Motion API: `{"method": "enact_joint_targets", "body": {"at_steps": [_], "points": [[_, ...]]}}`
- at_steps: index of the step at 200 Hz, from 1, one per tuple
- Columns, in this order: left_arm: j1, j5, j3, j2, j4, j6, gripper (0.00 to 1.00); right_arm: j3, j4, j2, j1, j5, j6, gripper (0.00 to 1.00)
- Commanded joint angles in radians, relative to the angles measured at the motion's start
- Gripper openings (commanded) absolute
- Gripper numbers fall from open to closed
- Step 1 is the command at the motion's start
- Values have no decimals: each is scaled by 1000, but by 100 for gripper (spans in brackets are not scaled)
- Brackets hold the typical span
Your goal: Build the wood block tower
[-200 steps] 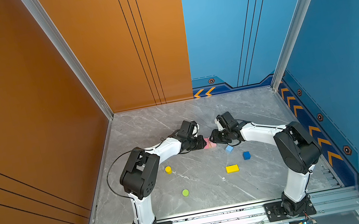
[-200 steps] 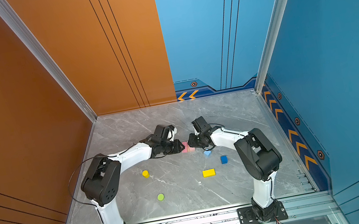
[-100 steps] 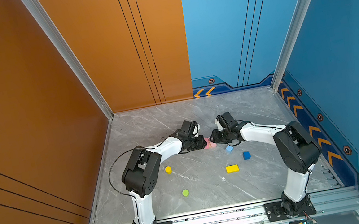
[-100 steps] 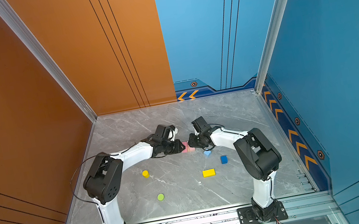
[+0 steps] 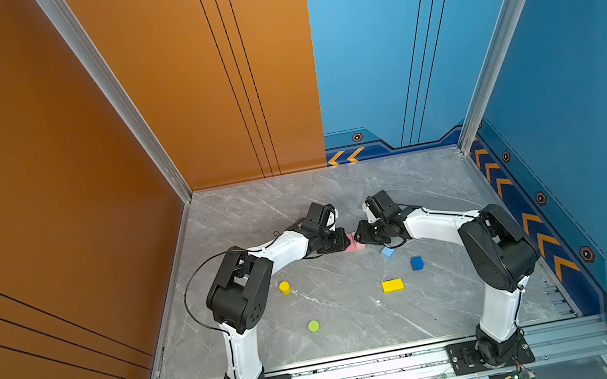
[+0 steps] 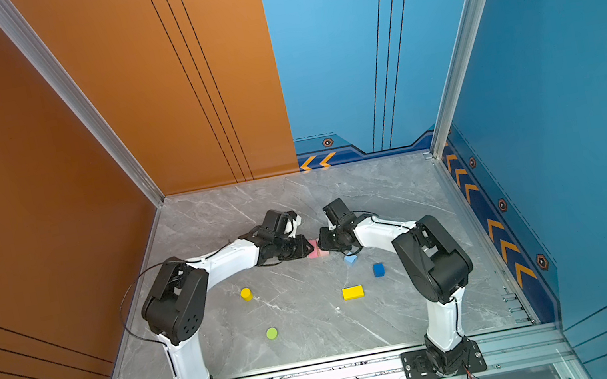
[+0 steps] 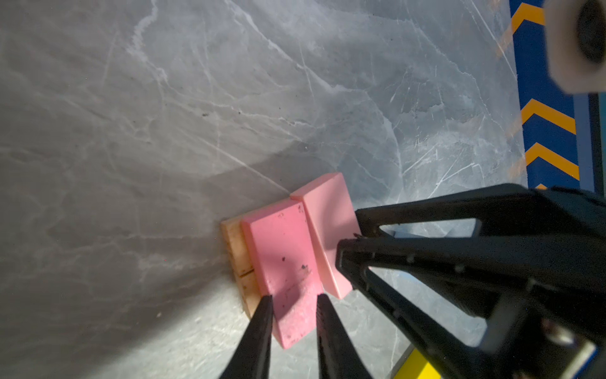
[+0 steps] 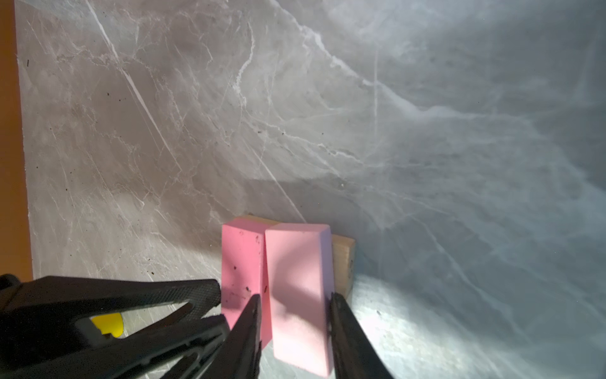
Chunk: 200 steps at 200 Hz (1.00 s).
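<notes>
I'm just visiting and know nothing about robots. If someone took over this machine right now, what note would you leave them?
Left gripper: shut on the darker pink bar.
Right gripper: jaws straddle the lighter pink bar; grip uncertain.
Done: both bars side by side on the tan planks, ends not aligned.
Remaining: light-blue cube, dark-blue cube, yellow brick, yellow cylinder, lime-green cylinder, all loose on the table.
</notes>
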Motion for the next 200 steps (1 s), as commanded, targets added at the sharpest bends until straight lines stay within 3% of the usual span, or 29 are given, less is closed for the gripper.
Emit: {"method": "enact_joint_targets", "body": {"at_steps": [1, 200], "points": [[1, 25, 24, 19, -25, 3, 25, 33, 11, 15, 8, -16, 15, 35], [2, 18, 58, 43, -50, 15, 25, 38, -14, 11, 18, -8, 12, 31]]}}
